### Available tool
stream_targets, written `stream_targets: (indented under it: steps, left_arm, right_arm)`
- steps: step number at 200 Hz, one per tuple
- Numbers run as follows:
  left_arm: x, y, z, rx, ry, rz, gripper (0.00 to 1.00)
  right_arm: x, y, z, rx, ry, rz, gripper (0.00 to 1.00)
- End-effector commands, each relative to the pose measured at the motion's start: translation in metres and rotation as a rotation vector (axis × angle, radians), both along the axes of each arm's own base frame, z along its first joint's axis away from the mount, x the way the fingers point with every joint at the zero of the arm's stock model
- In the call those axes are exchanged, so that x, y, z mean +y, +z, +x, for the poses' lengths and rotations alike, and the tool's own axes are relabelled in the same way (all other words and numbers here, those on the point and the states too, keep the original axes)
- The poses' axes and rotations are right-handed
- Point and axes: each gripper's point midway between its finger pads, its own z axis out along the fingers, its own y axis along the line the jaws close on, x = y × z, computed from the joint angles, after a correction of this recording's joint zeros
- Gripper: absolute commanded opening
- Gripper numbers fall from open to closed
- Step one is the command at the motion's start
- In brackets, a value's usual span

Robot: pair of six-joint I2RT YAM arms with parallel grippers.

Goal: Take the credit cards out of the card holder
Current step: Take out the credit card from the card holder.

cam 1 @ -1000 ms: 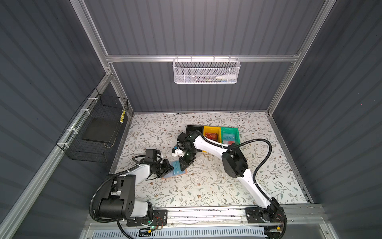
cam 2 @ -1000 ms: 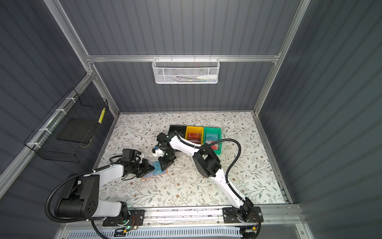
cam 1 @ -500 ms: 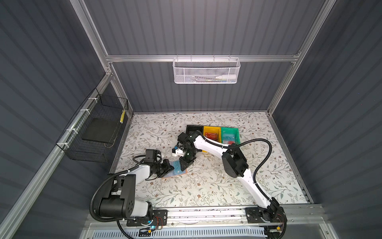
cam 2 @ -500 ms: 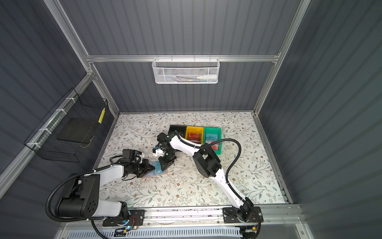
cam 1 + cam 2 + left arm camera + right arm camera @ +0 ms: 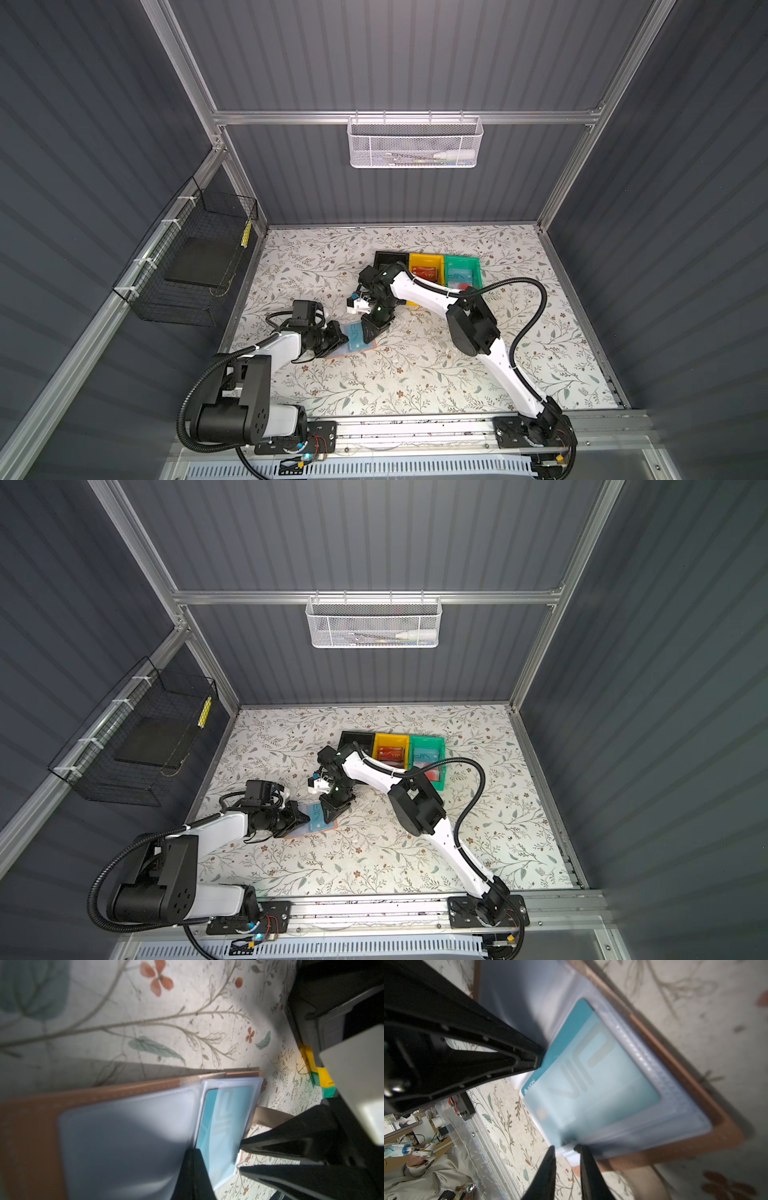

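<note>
Dark grey ribbed walls all round, floral-print surface [image 5: 415, 374] underneath. Containers first: three little bins sit side by side toward the back. The black bin [image 5: 387, 257] is half hidden by the right arm so I can't tell what's in it. The yellow bin [image 5: 426, 258] has a red VIP card [image 5: 426, 274] lying in it, and the green bin [image 5: 478, 276] has a teal card [image 5: 457, 275] plus a red item [image 5: 462, 286] nearer its front. A white mesh basket [image 5: 415, 145] hangs on the back rail with a few bits inside, too small to make out. A black wire basket [image 5: 174, 307] on the left wall holds a dark flat slab [image 5: 199, 266]. The card holder [image 5: 358, 348] lies open and flat on the surface in front of the bins, between the two arms, with one teal VIP card [image 5: 591, 1084] in a see-through sleeve. The left fingers [image 5: 340, 338] are pressed together, tip down on the sleeves at that card's edge; can't tell if any plastic is caught between them. The right fingers [image 5: 548, 1167] stand slightly apart, straddling the sleeve's edge at a corner of the card.
</note>
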Motion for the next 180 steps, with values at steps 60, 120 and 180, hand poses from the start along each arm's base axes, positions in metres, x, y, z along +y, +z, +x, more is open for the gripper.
stream_targets:
  steps: [60,120,180]
  left_arm:
    - [0.017,-0.003,-0.014,0.061,0.020,0.086,0.05]
    - [0.000,0.011,-0.002,-0.028,-0.001,-0.028,0.23]
    - [-0.008,0.002,0.002,-0.028,-0.003,-0.092,0.21]
  right_arm:
    - [-0.019,-0.032,-0.004,0.022,-0.007,-0.103,0.25]
    - [-0.019,-0.034,-0.005,0.033,-0.012,-0.106,0.26]
    - [-0.021,-0.036,-0.005,0.041,-0.016,-0.109,0.26]
